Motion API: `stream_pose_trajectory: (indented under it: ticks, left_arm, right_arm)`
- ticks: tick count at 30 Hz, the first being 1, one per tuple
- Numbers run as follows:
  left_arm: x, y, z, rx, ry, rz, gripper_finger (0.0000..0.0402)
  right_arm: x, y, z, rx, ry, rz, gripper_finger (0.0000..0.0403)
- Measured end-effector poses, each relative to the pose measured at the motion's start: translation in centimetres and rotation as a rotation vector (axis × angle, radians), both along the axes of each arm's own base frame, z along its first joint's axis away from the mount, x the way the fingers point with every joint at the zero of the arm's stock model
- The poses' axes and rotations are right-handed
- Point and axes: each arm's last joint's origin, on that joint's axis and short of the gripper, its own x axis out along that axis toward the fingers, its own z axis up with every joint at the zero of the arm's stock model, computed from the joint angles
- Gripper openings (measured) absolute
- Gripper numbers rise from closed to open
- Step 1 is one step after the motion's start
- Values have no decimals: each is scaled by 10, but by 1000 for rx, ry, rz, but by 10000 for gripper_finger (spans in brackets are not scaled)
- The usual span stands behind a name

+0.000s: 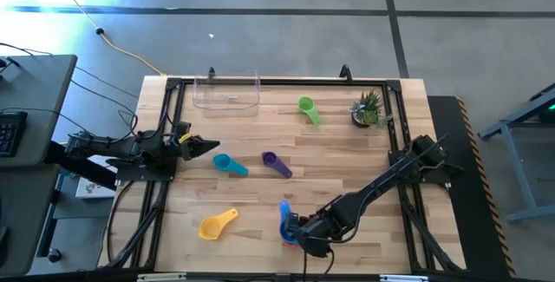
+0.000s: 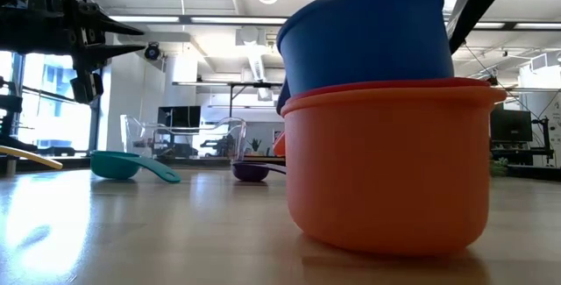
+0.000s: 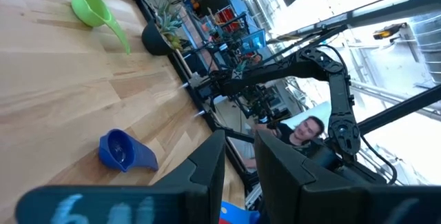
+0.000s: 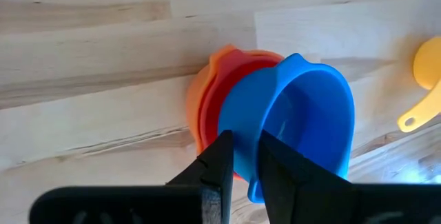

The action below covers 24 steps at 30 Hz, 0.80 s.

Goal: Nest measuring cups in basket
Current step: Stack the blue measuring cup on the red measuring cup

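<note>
Near the table's front edge, an orange cup (image 2: 386,171) stands on its base with a red cup (image 4: 217,107) in it. A blue cup (image 4: 303,120) sits tilted in the red one. My right gripper (image 4: 244,145) is shut on the blue cup. Loose on the wood lie the yellow (image 1: 217,224), teal (image 1: 230,165), purple (image 1: 277,165) and green (image 1: 308,110) cups. The clear basket (image 1: 227,91) stands at the far edge. My left gripper (image 1: 208,147) waits at the table's left edge, level, shut on nothing. My right gripper pinches the blue cup's side wall at the rim (image 4: 241,124), one finger (image 4: 279,162) inside the cup and the other (image 4: 219,156) outside it. The fingers slant down from the table's right side. The blue cup sits tilted in the red cup.
A small potted plant (image 1: 368,108) stands at the far right corner, next to the green cup. A black frame (image 1: 173,82) runs round the tabletop. The purple and teal cups lie between the stack and the basket. A person (image 3: 310,131) shows beyond the table's right side.
</note>
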Motion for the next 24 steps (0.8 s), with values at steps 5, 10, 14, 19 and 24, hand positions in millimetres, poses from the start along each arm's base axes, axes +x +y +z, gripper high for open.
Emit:
stream_pose_trajectory:
  ticks: [5, 10, 14, 19, 24]
  left_arm:
    - [0, 0, 0, 0, 0, -1, 71]
    - [0, 0, 0, 0, 0, 0, 71]
    - [0, 0, 0, 0, 0, 0, 71]
    - [0, 0, 0, -1, 0, 0, 71]
    - [0, 0, 0, -1, 0, 0, 71]
  right_arm:
    - [1, 0, 0, 6, -8, -1, 53]
    - [3, 2, 2, 44, -20, -40, 53]
    - [3, 2, 2, 51, -19, -54, 53]
    - [1, 3, 1, 46, -13, -38, 53]
    - [0, 4, 1, 81, 17, -36, 53]
